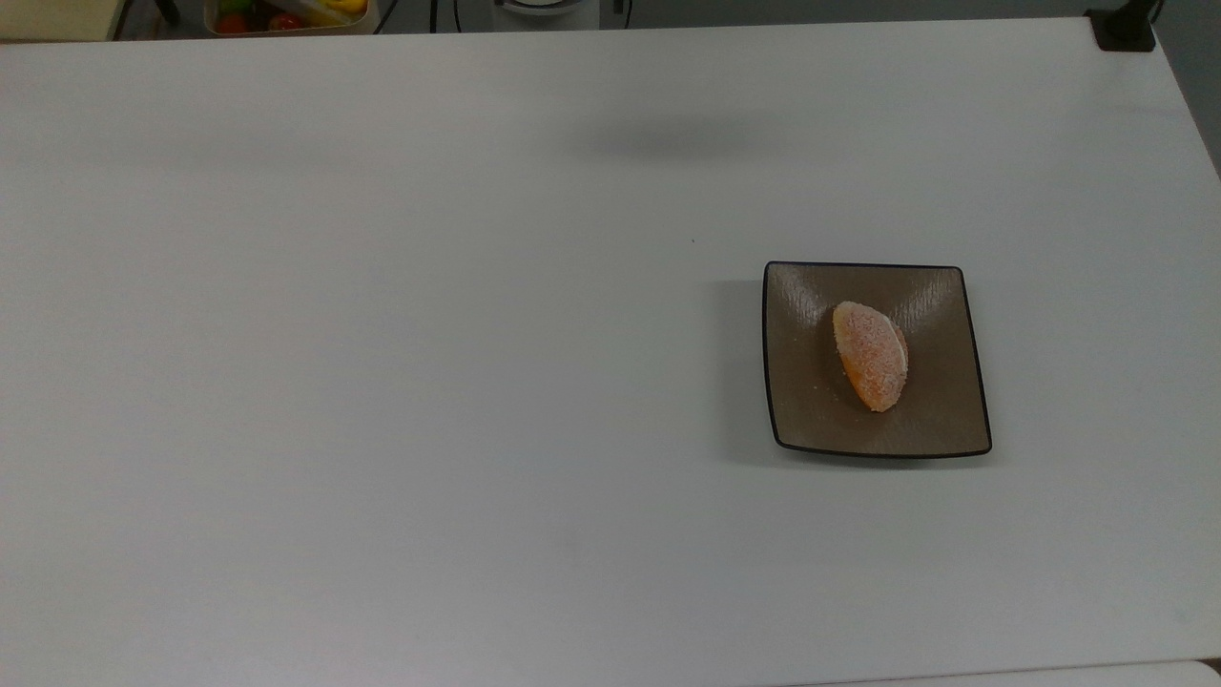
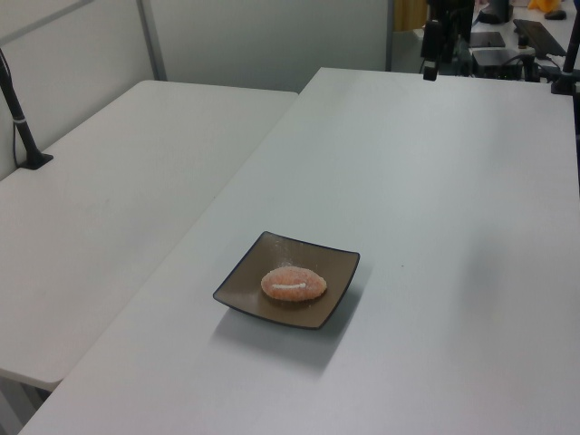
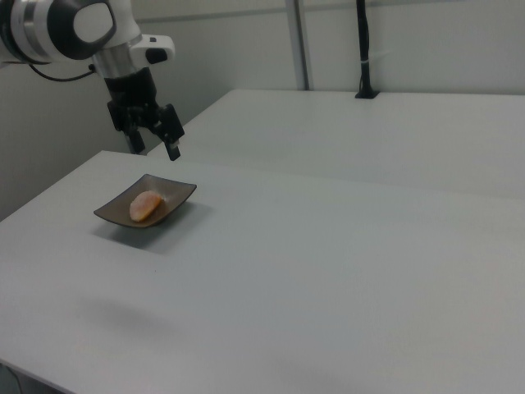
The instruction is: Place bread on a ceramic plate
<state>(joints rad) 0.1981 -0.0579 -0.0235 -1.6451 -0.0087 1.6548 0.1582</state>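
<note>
The bread [image 1: 870,355], a small orange-tan sugared bun with a white cream stripe, lies in the middle of the square brown ceramic plate [image 1: 811,410] on the white table. In the left view the bread [image 2: 293,284] rests in the plate [image 2: 245,283] near the table's left edge. In the right view my gripper [image 3: 153,148] hangs high in the air beyond the plate [image 3: 172,193], open, with nothing between its fingers. A dark finger [image 2: 429,56] shows at the left view's top edge, far from the plate.
A box of colourful items [image 1: 286,14] sits past the table's far edge at the top view's upper left. A black clamp [image 1: 1126,29] is fixed at the upper right corner. A second white table [image 2: 109,208] with a black post [image 2: 23,127] adjoins.
</note>
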